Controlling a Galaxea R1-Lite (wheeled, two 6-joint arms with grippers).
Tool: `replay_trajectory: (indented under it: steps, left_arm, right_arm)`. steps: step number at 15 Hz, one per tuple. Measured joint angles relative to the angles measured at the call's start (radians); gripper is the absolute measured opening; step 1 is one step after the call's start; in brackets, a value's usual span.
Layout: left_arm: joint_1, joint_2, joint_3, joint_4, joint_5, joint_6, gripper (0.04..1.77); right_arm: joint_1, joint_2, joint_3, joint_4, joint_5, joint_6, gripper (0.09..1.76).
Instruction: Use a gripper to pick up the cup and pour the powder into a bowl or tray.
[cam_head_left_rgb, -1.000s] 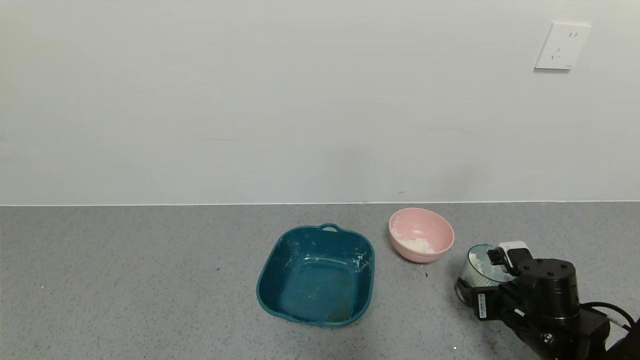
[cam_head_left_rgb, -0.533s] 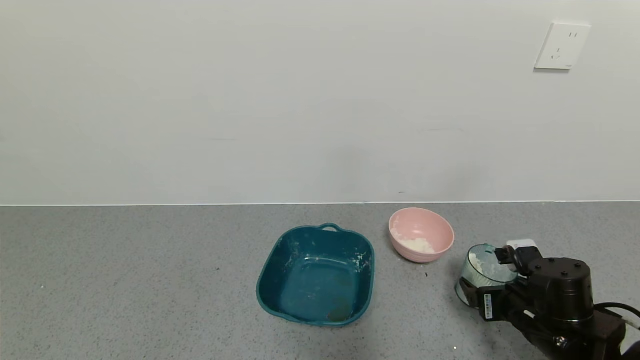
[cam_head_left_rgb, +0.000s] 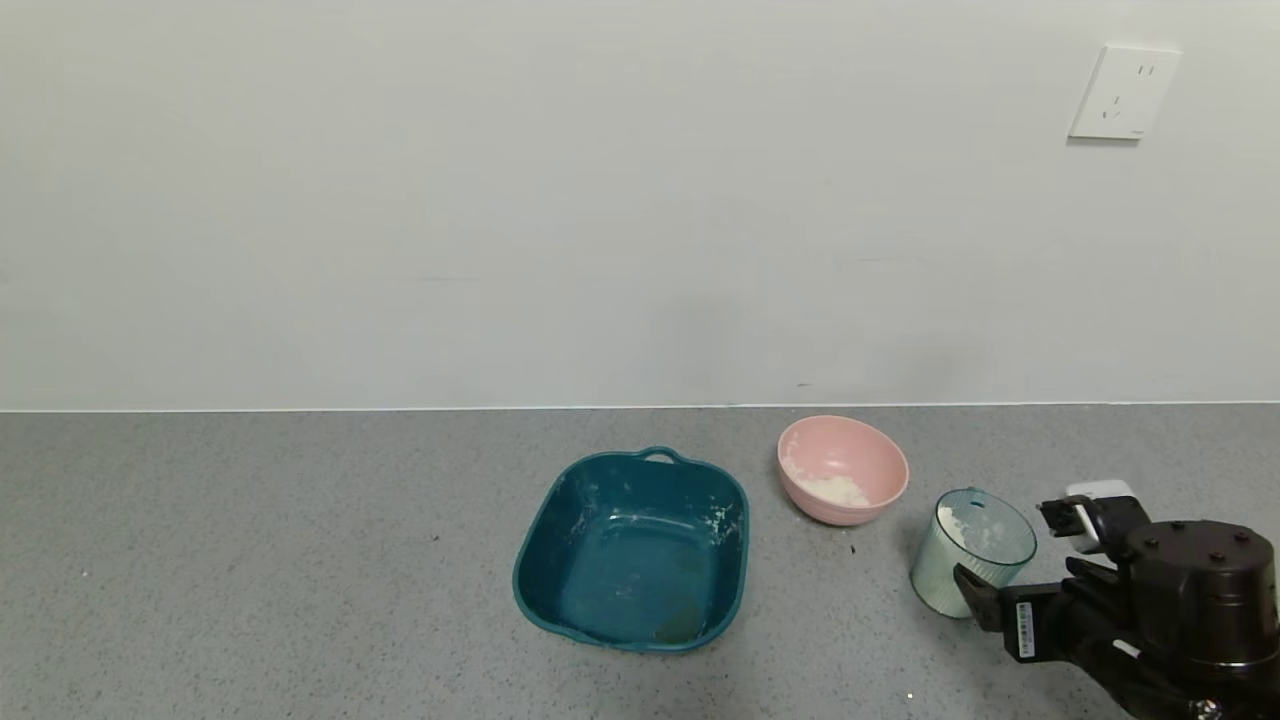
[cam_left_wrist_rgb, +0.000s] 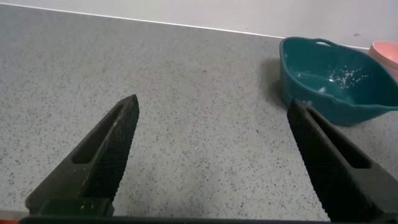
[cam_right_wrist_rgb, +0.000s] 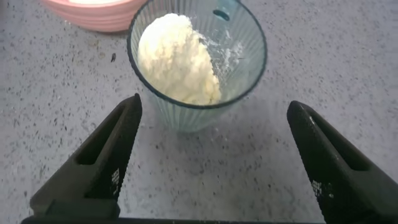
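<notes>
The ribbed pale blue-green cup (cam_head_left_rgb: 968, 552) stands upright on the grey counter, right of the pink bowl (cam_head_left_rgb: 843, 470). White powder (cam_right_wrist_rgb: 177, 59) fills part of the cup, and some powder (cam_head_left_rgb: 835, 490) lies in the bowl. My right gripper (cam_head_left_rgb: 1003, 541) is open, just right of the cup on the near right. In the right wrist view the gripper (cam_right_wrist_rgb: 213, 104) has its fingers wide apart, the cup (cam_right_wrist_rgb: 198, 68) lies beyond the tips, and neither finger touches it. My left gripper (cam_left_wrist_rgb: 212, 102) is open and empty over bare counter.
A dark teal square tray (cam_head_left_rgb: 632, 550) with handles and powder smears sits left of the bowl; it also shows in the left wrist view (cam_left_wrist_rgb: 336, 81). The wall runs along the counter's far edge, with a socket (cam_head_left_rgb: 1124, 92) high on the right.
My right gripper has drawn back to the right and toward me, from around the cup. The cup now stands free on the counter. The bowl and tray have not moved.
</notes>
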Motion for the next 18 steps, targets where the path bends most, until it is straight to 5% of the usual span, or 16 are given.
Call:
replay_trajectory:
  steps: [13, 18]
  left_arm:
    - [0.0, 0.0, 0.0, 0.0, 0.0, 0.0, 1.72]
    - [0.0, 0.0, 0.0, 0.0, 0.0, 0.0, 1.72]
  right_arm:
    - [-0.004, -0.267, 0.157, 0.03, -0.009, 0.014, 1.7]
    - [-0.073, -0.428, 0.169, 0.179, 0.076, 0.014, 1.7]
